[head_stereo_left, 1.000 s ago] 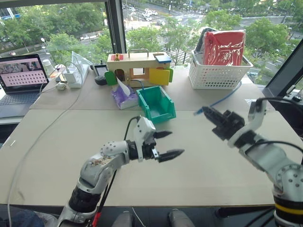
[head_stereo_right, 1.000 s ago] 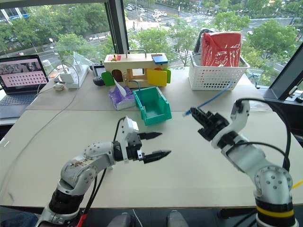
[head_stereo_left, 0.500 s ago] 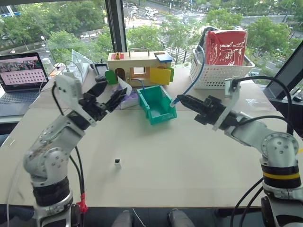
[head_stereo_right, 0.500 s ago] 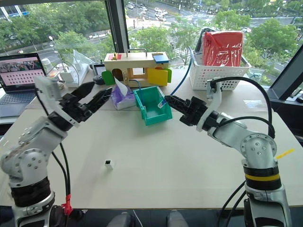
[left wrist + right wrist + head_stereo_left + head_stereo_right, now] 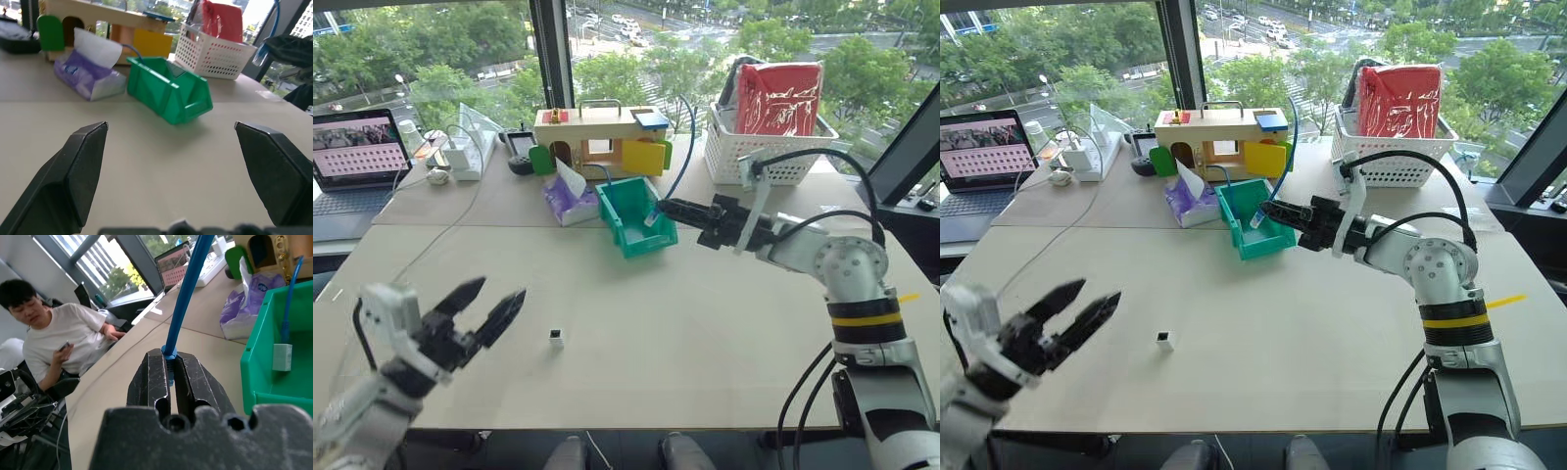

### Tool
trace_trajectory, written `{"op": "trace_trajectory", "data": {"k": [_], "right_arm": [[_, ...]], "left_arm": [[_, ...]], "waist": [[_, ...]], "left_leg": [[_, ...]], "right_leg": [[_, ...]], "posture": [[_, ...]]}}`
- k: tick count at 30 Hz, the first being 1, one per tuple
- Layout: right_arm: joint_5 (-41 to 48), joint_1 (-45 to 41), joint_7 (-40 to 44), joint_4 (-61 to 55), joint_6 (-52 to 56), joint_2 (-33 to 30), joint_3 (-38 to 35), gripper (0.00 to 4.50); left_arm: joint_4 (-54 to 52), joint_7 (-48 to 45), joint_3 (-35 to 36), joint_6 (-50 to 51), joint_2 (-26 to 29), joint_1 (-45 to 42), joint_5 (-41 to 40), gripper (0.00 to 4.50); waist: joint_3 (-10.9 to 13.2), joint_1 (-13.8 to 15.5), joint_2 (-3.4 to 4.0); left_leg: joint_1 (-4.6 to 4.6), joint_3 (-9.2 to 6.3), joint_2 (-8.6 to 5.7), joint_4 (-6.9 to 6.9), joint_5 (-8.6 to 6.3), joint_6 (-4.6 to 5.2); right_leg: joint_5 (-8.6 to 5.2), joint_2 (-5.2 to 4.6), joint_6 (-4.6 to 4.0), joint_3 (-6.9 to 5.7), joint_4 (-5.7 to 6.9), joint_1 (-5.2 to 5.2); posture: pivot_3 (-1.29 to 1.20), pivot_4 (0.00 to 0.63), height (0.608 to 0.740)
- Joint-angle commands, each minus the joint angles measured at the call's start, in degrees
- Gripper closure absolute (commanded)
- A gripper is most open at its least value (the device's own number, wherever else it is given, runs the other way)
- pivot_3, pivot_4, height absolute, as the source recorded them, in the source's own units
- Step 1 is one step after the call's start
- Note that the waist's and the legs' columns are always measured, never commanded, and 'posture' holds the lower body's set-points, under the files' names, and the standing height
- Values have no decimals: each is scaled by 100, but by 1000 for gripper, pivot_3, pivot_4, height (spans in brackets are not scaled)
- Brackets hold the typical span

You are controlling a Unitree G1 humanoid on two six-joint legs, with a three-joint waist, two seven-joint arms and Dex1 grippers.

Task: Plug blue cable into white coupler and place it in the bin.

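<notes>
Okay, the left gripper [image 5: 496,294] has dropped back and out to the near left edge of the table [image 5: 705,343]. A moment ago it was raised up by the tissue pack [image 5: 570,201], and a second ago it was low over the middle of the table. Its fingers are spread wide with nothing between them.

The white coupler [image 5: 555,337] lies loose on the bare tabletop, just right of that gripper, touched by nothing. It is well apart from the bin [image 5: 617,223].

The right gripper [image 5: 668,209] has swung in from the right side and now points at the bin's right front corner. It is clamped on the blue cable [image 5: 685,147] close to the plug end. In the right wrist view the cord sits pinched between the two fingers [image 5: 156,382]. The rest of the cable loops up and back over the table. The small plug hangs just at the bin's rim, over the opening.

Task meaning: cable and coupler are not joined. Cable is at the bin, coupler is far off on the table, so the plugging step looks not yet done. My guess is the left gripper needs to pick up the coupler and bring it to the plug. If the cable goes in now, it goes in alone.

A person [image 5: 63,347] sits off to the side beyond the table, not involved.
</notes>
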Motion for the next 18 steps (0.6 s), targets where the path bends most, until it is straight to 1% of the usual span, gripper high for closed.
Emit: {"op": "trace_trajectory", "data": {"k": [1, 4, 7, 11, 18], "right_arm": [[-44, -177, 182, -190, 164, -24, -366, 4500], [-100, -124, 131, -295, 261, 25, -477, 4500], [-82, -45, 31, -446, 386, 63, -621, 4500], [-95, 41, -111, -609, 517, 84, -809, 4500], [-13, 163, -397, -900, 748, 64, -1107, 4500]], "left_arm": [[254, -82, -782, -1416, -535, 402, 1270, 20], [516, 61, -1484, -1997, -734, 497, 1990, 20], [839, 353, -1910, -2239, -869, 349, 2445, 20], [1248, 596, -2239, -2344, -920, 169, 2694, 20], [1815, 758, -2484, -2284, -795, -205, 2836, 20]], "waist": [[-1, -20, 3], [-3, -119, 7], [-3, -168, 8], [-4, -177, 14], [-3, -170, 21]], "left_leg": [[1, 7, 1, 0, 0, 0], [0, 32, 2, -3, -4, 4], [-10, 35, 0, -3, -15, 10], [-10, 34, 0, -9, -30, 30], [-13, 28, -2, -14, -34, 31]], "right_leg": [[-8, 0, -17, 5, -4, 0], [-2, -6, -11, 21, -20, -5], [5, -9, 18, 25, -30, -7], [5, -8, 19, 27, -26, -12], [2, -8, 22, 24, -22, -17]], "posture": [[0, 150, 733], [0, 150, 733], [0, 150, 733], [0, 150, 733], [0, 150, 733]]}}
